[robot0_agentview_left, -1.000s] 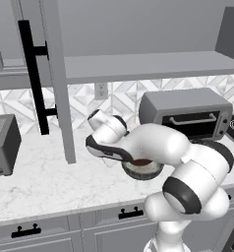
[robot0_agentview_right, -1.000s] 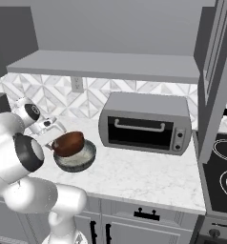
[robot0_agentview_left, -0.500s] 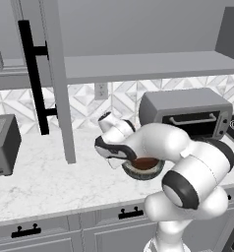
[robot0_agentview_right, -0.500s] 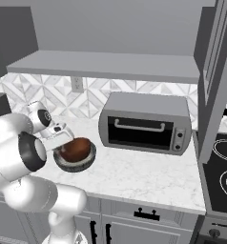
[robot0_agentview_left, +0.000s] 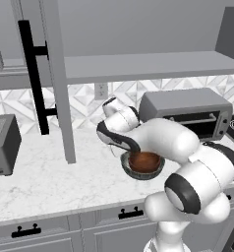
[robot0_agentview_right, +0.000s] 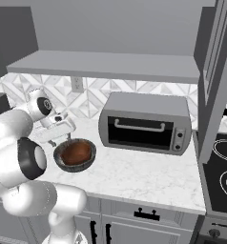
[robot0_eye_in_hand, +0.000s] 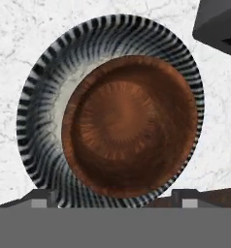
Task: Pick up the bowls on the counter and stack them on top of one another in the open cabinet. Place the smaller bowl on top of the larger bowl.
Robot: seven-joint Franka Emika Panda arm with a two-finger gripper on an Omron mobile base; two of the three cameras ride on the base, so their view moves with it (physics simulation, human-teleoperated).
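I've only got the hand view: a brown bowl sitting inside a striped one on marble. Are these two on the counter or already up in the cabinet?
Observer: On the counter. The left base view shows the larger bowl on the marble, with the cabinet shelf above it bare.
Operator: What's the dark corner at my top right?
Observer: A grey toaster oven, standing on the counter beside the bowls in the right base view.
Operator: Is the small one sitting centred?
Observer: No. In the right base view the smaller bowl sits nested but off-centre, and the gripper is beside the larger bowl's rim.
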